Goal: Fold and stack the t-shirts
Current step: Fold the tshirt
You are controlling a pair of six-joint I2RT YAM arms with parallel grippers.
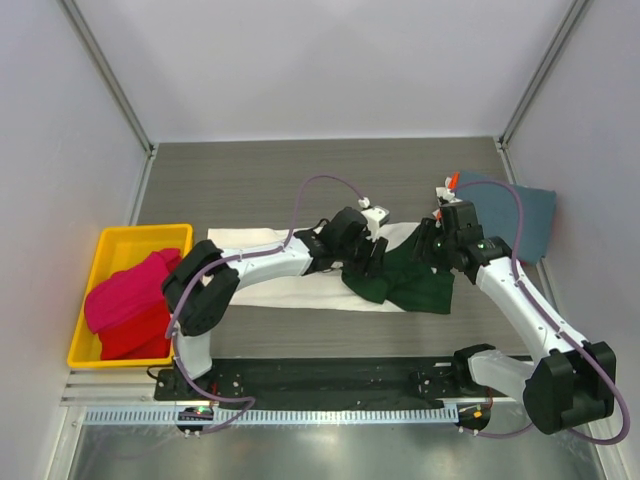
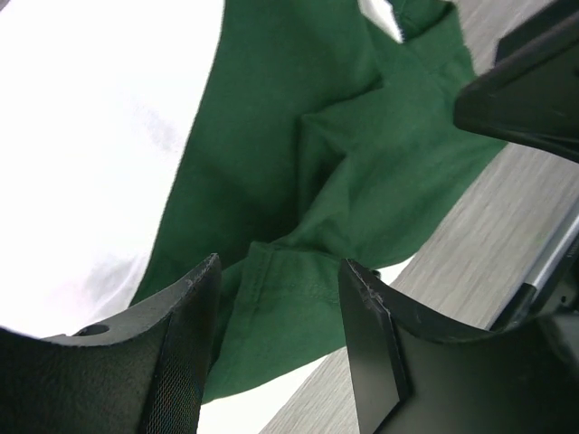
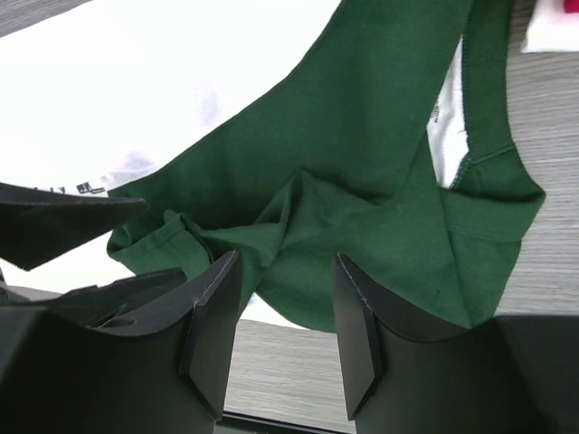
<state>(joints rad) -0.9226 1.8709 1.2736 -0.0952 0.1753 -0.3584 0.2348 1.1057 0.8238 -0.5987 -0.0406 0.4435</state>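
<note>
The cream-white t-shirt [image 1: 290, 292] looks to be at the sleeve-folding step; its bunched dark green sleeve [image 3: 362, 181] lies directly beneath both tools; the left gripper [image 2: 279, 339] and right gripper [image 3: 285, 316] each stand part open astride a green ridge, clamping nothing; the next move probably calls for pinching that cloth and carrying it inward.

— Where does the top camera sit?
— High up, behind the arm bases [image 1: 198, 352] at 6 o'clock. It looks down over the whole surface [image 1: 300, 170] from far off.
— And the wrist cameras?
— Each rides its arm, very near the cloth, and looks out past its own fingers at 6 o'clock: left claw [image 2: 279, 264], right claw [image 3: 285, 258].
— What is shared?
— All three see the green sleeve [image 1: 405, 282]. Each wrist view also catches the other claw at its edge.
</note>
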